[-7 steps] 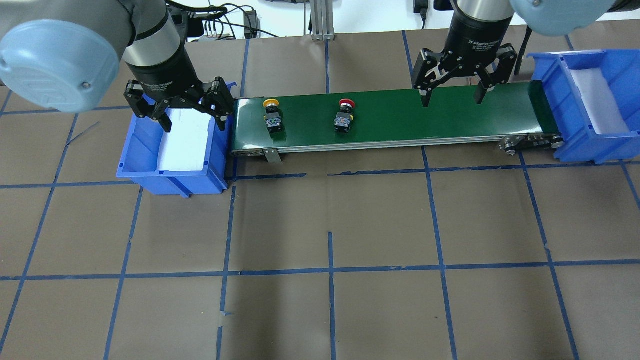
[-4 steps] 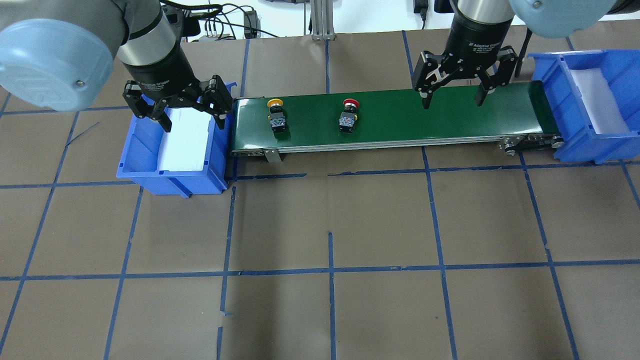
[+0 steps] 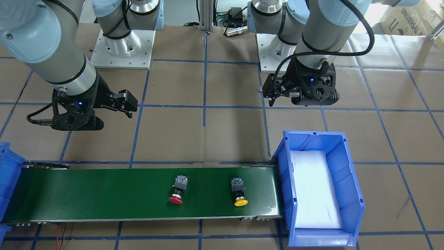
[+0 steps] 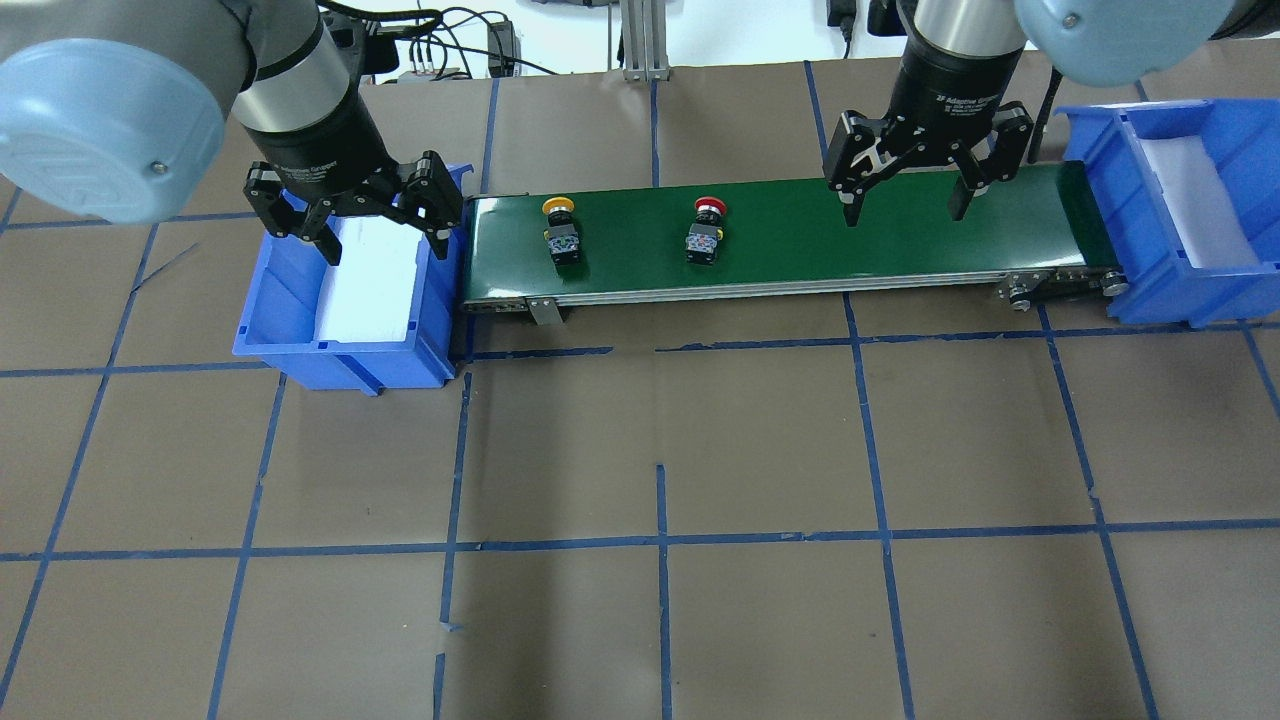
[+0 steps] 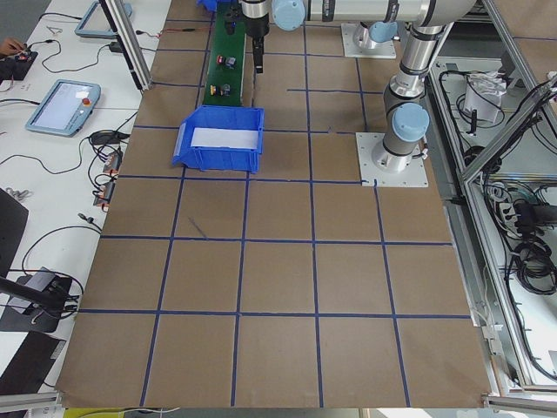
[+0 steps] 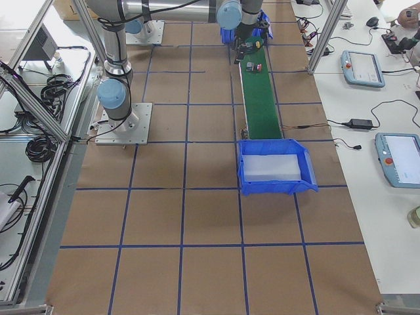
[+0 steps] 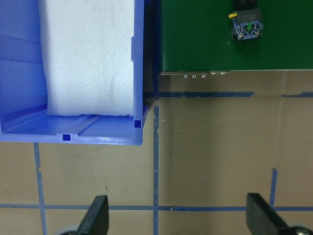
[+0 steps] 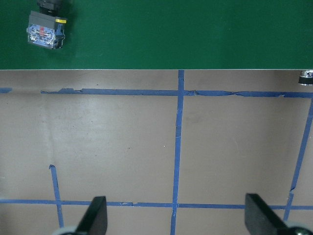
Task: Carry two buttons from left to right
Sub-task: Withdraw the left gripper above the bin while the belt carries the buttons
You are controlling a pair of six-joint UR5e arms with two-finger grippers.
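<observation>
the right gripper (image 4: 903,215) and left gripper (image 4: 385,250) are held wide open, empty. the red button (image 4: 708,232) lies on the belt (image 4: 900,245) well short of the right fingers, the yellow button (image 4: 561,232) just past the left ones. neither could be toppled by a mistimed closure.

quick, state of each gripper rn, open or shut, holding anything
left gripper: open, holding nothing
right gripper: open, holding nothing
</observation>
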